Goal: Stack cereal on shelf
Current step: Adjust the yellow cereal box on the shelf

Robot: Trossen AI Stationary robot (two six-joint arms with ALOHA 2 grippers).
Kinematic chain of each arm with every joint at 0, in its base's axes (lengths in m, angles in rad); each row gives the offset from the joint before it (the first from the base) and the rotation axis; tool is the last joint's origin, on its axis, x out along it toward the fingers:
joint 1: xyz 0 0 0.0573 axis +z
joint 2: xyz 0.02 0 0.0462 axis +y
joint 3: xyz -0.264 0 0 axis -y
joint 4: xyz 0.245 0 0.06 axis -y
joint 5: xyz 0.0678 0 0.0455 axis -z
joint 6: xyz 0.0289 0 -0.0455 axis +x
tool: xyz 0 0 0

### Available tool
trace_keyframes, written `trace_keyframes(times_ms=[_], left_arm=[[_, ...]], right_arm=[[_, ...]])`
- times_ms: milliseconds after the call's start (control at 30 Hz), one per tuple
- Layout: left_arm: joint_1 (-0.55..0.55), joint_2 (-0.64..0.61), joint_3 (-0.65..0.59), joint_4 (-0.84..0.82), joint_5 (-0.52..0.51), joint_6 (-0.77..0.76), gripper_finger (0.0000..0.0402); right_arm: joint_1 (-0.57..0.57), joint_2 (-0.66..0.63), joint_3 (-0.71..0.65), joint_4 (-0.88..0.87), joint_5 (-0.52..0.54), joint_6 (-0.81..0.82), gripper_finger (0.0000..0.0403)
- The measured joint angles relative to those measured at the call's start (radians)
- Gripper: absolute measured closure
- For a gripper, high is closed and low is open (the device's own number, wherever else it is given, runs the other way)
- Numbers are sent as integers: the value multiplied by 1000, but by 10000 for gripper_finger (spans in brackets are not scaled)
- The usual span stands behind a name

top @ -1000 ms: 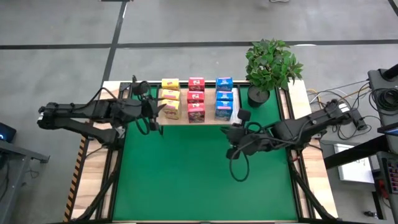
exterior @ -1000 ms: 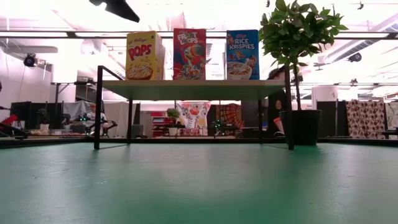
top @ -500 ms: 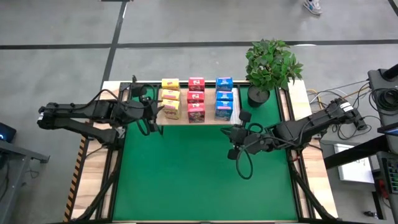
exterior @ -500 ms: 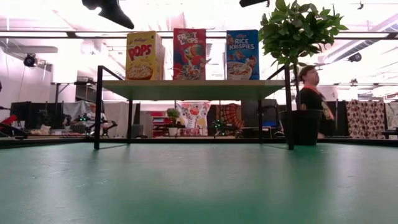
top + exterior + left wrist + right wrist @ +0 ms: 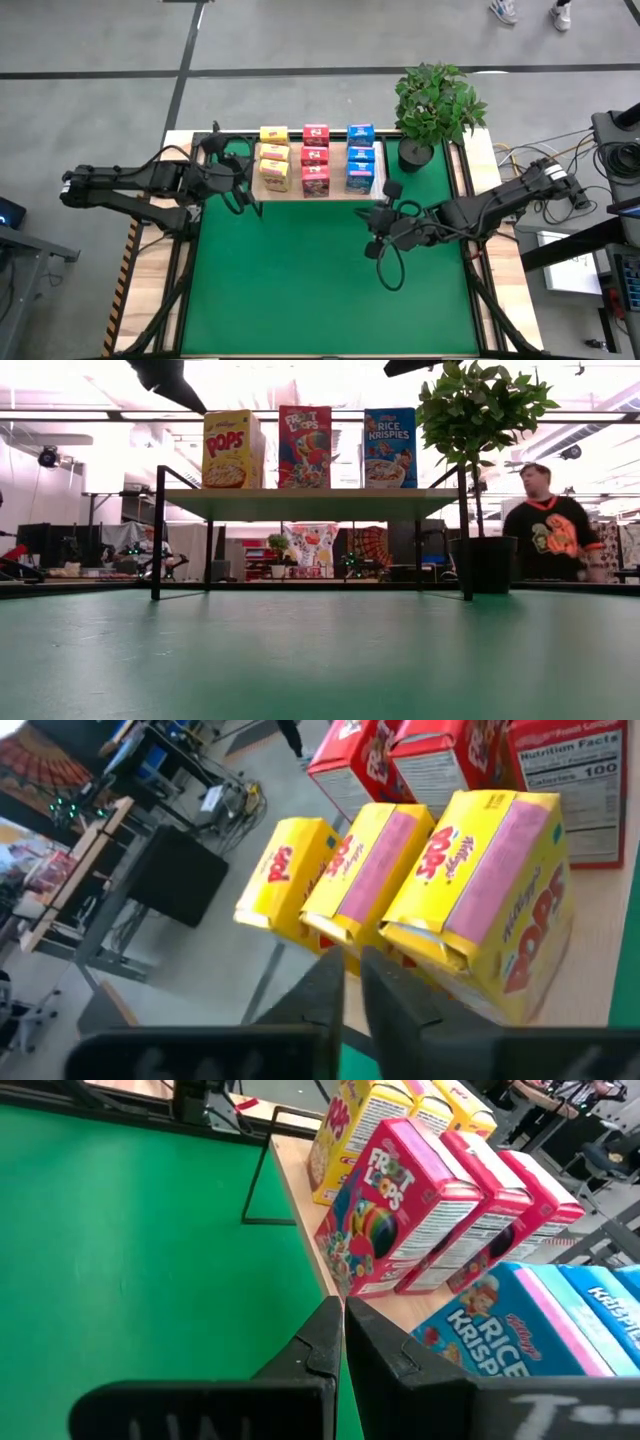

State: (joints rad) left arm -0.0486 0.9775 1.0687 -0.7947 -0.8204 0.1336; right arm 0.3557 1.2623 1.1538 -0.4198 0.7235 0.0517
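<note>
A broad stretch of green mat (image 5: 300, 280) lies bare across the near part of the surface (image 5: 150, 250), its wooden edges showing on either side. Over the mat's right half hangs the right hand (image 5: 372, 232), its two dark fingers (image 5: 330, 1342) pressed together and clenched on nothing, just in front of the shelf's right end. Level with it on the left, the left hand (image 5: 243, 172) hovers beside the shelf's left end, close to the yellow boxes; its fingers (image 5: 330, 995) stand almost together with only a thin gap between them, and nothing is held.

Behind both hands stands the shelf (image 5: 340, 192) — a low light-wood board on thin black legs at the far edge of the surface. On it sit nine cereal boxes in three rows running near to far: yellow boxes (image 5: 273, 160) on the left, pink-red boxes (image 5: 315, 160) in the middle, blue boxes (image 5: 360, 158) on the right. All stand upright, each row packed closely front to back.

To the right of the shelf, at the far right corner, a potted plant (image 5: 435, 105) rises in a dark pot. Beyond the surface, in the room behind, a person (image 5: 548, 532) in a dark printed shirt stands on the right.
</note>
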Motion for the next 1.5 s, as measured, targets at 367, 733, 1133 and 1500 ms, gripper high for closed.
trace_keyframes(times_ms=[367, 733, 1133, 1500], left_arm=[[0, 3, -43, -9, 0, -64, 401], [0, 3, -57, -1, 62, -133, 401], [-3, 3, -57, 6, 127, -168, 402], [-8, 3, -57, 5, 134, -190, 402]], right_arm=[[0, 9, -78, 122, 1, -41, 394], [0, 8, -67, 122, 2, -37, 394], [0, 8, -68, 122, 2, -33, 394], [0, 8, -69, 122, 2, -25, 394]])
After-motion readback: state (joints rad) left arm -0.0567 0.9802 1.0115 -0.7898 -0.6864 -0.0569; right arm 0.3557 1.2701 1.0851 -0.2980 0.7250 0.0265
